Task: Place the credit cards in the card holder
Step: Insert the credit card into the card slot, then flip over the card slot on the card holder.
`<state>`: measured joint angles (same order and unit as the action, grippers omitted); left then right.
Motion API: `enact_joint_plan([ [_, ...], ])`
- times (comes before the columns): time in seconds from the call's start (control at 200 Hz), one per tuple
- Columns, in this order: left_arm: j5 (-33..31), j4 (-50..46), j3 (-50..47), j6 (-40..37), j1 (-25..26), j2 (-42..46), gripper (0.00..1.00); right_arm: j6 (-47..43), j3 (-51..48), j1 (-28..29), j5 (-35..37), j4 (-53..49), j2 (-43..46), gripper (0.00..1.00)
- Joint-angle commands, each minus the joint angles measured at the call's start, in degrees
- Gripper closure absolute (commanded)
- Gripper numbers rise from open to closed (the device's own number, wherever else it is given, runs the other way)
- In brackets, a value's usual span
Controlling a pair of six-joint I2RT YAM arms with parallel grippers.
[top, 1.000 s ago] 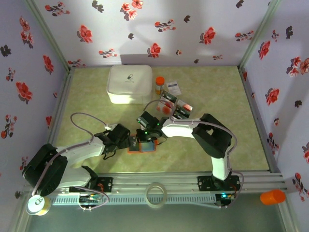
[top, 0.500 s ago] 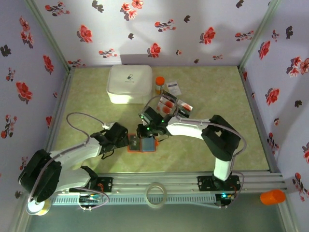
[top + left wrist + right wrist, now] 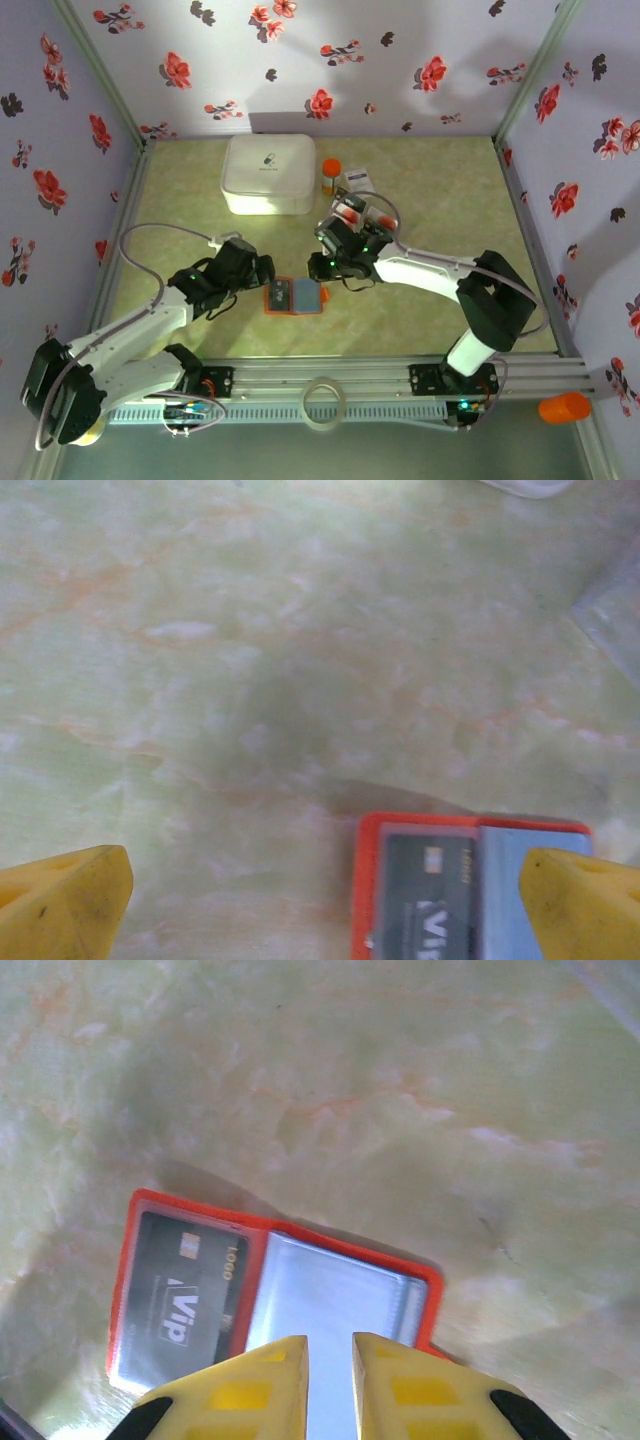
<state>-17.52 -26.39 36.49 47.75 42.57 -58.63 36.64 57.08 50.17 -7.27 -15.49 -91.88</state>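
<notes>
Pale green marbled tabletop [image 3: 435,315]; small orange-red folding card holder [image 3: 295,297] lies open, light blue inside, near the front edge.
Dark VIP-printed credit card [image 3: 185,1295] sits in one pocket. Left gripper [image 3: 325,895] spread wide, empty; right gripper [image 3: 330,1360] parted a crack above the holder, empty.

White box [image 3: 266,173] beside orange-capped bottle [image 3: 330,177] on green marbled table [image 3: 450,200]
</notes>
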Motion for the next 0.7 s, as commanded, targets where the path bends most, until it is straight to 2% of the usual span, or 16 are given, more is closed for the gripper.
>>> enact_joint_plan([
  [0.0, 0.57, 1.59, 1.71, 1.8, 3.45, -0.39, 0.0, -1.42, -2.13, -1.51, 1.47, -1.89, 2.26, 0.8],
  [0.165, -1.55, 4.47, 0.97, 4.73, 9.0, -2.96, 0.0, 0.06, -3.93, -3.79, -2.85, 0.08, 2.7, 0.8],
  [0.36, -2.06, 8.73, -0.89, 6.57, 13.22, -7.0, 0.0, 0.59, -3.82, -4.57, -5.76, 1.03, -0.03, 0.81],
  [0.695, -2.46, 12.56, -1.74, 5.74, 15.0, -13.82, 0.0, 2.31, -2.95, -4.13, -9.62, 4.26, -3.48, 0.84],
])
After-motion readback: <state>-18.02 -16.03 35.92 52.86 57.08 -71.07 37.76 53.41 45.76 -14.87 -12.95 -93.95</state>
